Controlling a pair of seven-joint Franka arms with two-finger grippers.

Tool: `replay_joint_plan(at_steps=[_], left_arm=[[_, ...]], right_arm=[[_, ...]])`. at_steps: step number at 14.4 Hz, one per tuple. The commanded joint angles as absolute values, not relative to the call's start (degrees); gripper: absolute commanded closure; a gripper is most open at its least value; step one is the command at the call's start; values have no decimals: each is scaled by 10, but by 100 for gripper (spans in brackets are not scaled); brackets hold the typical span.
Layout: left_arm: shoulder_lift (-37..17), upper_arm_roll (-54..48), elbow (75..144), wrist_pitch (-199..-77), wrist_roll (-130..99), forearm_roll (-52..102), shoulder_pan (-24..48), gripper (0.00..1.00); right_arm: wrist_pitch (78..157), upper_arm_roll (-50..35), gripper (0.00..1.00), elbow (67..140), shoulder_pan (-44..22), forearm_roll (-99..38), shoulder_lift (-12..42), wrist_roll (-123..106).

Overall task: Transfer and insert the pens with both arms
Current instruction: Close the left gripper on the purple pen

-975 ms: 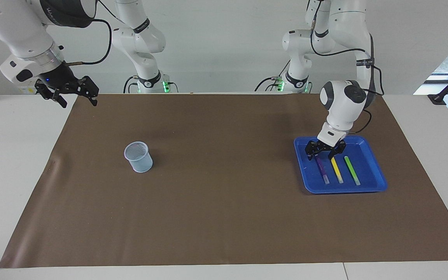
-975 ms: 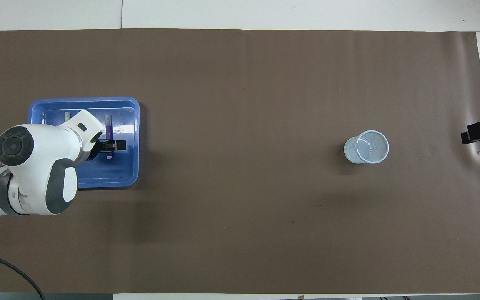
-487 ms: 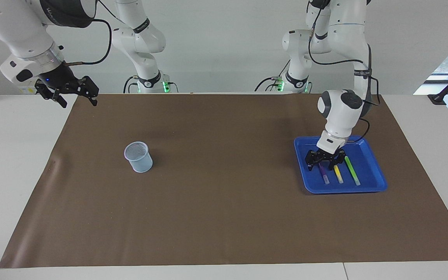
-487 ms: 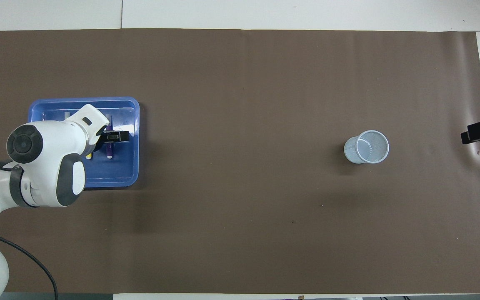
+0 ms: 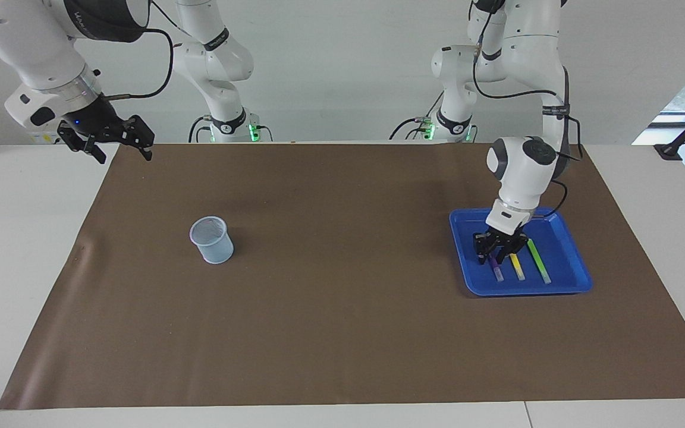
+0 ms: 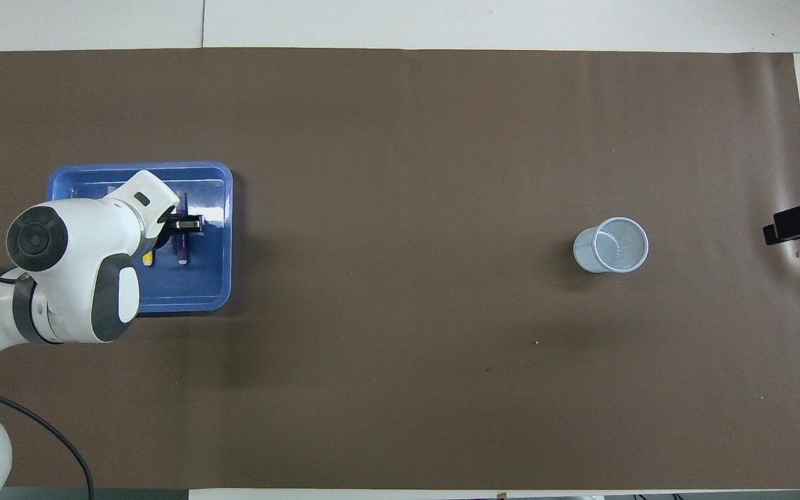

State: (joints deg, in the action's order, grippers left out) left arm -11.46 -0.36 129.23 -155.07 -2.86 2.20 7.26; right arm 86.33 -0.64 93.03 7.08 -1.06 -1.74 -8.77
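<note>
Three pens lie side by side in a blue tray [image 5: 527, 289] toward the left arm's end of the table: purple pen [image 5: 497, 271], yellow pen [image 5: 518, 267] and light green pen [image 5: 539, 261]. My left gripper [image 5: 499, 257] is down in the tray with its fingers closing around the purple pen's middle. In the overhead view the left gripper [image 6: 185, 223] crosses the purple pen [image 6: 182, 248], and the arm hides most of the yellow pen [image 6: 148, 258]. My right gripper [image 5: 123, 156] hangs open, holding nothing, over the middle of the mat's edge at the right arm's end.
A pale mesh cup [image 5: 211, 239] stands upright on the brown mat [image 5: 342, 333] toward the right arm's end. The green-lit bases of my own two arms stand at the robots' edge of the table. A black clamp [image 5: 669, 148] sits on the table edge at the left arm's end.
My left gripper came down into the tray and its fingers began to close in around the purple pen. The right gripper shifted only slightly.
</note>
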Motion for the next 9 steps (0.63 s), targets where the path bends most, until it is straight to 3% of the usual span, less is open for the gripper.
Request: replay_joint_plan(at_steps=[1, 6, 9], left_arm=[[-124, -1, 1290, -1561, -33, 11, 77, 100], [-106, 2, 1280, -1549, -33, 11, 79, 100], [-67, 1, 1230, -1438, -37, 11, 79, 100]], right_arm=[[857, -19, 0, 938, 75, -16, -28, -85], [855, -29, 0, 946, 75, -16, -33, -84], [846, -29, 0, 949, 76, -53, -34, -86]])
